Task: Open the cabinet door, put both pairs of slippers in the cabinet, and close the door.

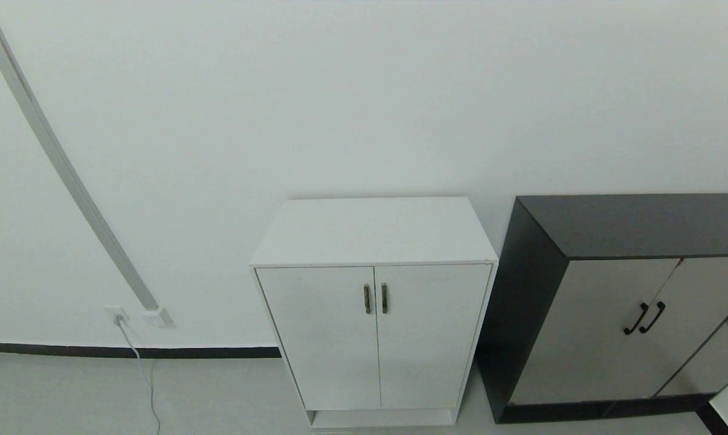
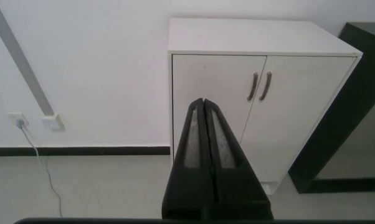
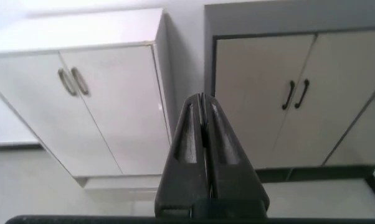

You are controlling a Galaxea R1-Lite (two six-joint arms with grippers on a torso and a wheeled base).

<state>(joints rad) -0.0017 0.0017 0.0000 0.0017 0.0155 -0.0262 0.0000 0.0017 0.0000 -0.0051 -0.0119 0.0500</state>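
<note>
1. Grey flat cable duct (image 1: 67, 175) is running diagonally down the white wall (image 1: 364, 90) and ending just beside a white wall socket (image 1: 115, 313).
2. White cable (image 1: 146, 380) is hanging from that socket and trailing onto the light grey floor (image 1: 67, 393). A black skirting strip (image 1: 128, 351) is running along the wall foot up to the cabinet side.
3. Left tool (image 2: 204, 102): black fingers are pressing together, fully closed and gripping nothing. It is hanging in the air in front of the cabinet, lining up with its left door, well apart from it.
4. White two-door cabinet (image 1: 373, 338) is standing on the floor against the wall, in the middle of the head view. Both doors are sitting closed and flush. Two vertical metal bar handles (image 1: 376, 298) are sitting side by side at the centre seam, in the upper half of the doors.
5. Right tool (image 3: 202, 96): fingers are touching, closed, and it is holding nothing. It is hanging in front of the gap between the two cabinets, apart from both.
6. Black-bodied cabinet with grey doors (image 1: 611, 338) is standing just beside the white one, on its right, with a narrow gap between them. Its doors are sitting closed, and a pair of black curved handles (image 1: 644, 318) is sitting at the seam.
</note>
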